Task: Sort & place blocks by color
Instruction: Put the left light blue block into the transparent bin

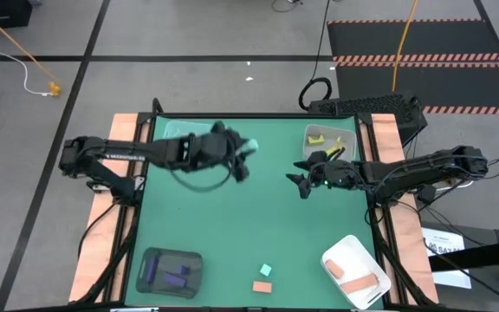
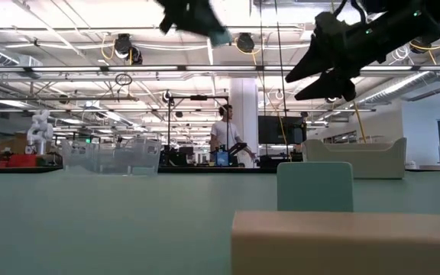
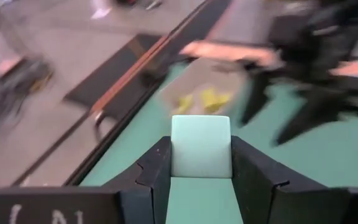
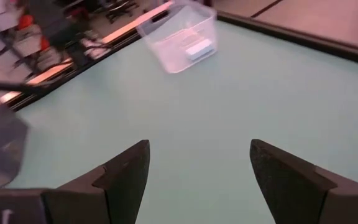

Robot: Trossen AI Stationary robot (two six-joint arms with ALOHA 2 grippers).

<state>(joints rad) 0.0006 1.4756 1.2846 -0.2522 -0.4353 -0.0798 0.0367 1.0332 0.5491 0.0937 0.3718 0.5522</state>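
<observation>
A: From above, the left end effector pinches a teal block just beside the clear tray. Where should it go?

B: Back over that tray, then down before letting go. The right end effector hangs spread and empty.

A: The low view?

B: Both are high above the desk; a drop from there would likely bounce.

A: The wrist views?

B: Left: block square between the fingers. Right: another teal piece already in the tray.
</observation>
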